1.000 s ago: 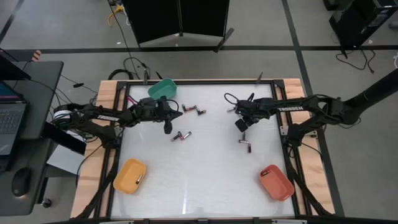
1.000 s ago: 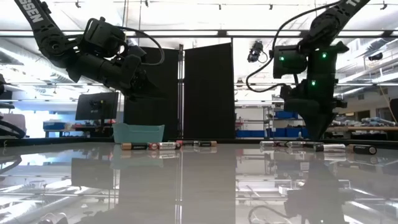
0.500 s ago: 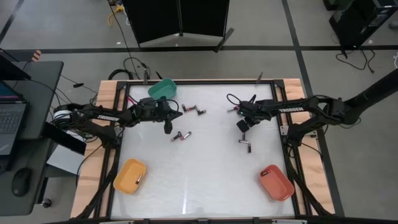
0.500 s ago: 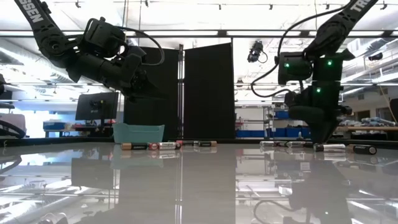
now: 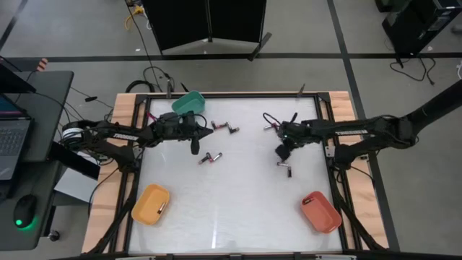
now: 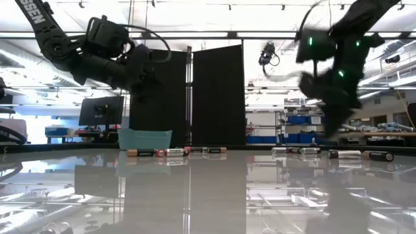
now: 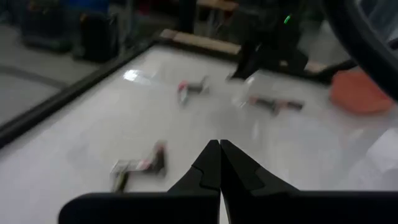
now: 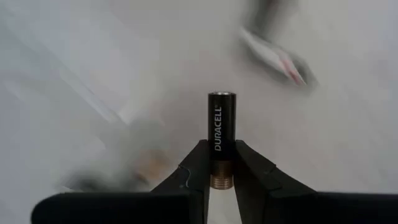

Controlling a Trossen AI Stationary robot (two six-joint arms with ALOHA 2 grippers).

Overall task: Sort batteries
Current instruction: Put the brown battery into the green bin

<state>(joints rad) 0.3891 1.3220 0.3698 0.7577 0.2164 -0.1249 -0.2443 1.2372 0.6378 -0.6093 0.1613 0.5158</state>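
Your right gripper [image 8: 222, 163] is clamped on a battery [image 8: 221, 137], a dark cell held near its copper end, its long axis running straight out between the fingers. In the high view that gripper [image 5: 283, 150] hangs above the table's right half, clear of the surface, so the cell is in the air, not on the table.

The move ahead turns on which bin the cell belongs in, and that I can't judge from here. The red bin [image 5: 320, 211] sits at the near right corner, on this arm's own side and by far the nearest; the green bin [image 5: 189, 102] at the far left and the orange bin [image 5: 151, 203] at the near left lie across the table.

A loose cell [image 5: 286, 167] lies just below the gripper on the line toward the red bin; carry high enough and it's no trouble. More lie farther up the table and left of centre.

Your left gripper [image 7: 219, 163] is pressed together on nothing, waiting in the air beside the green bin [image 5: 193, 146], clear of the right arm's way.
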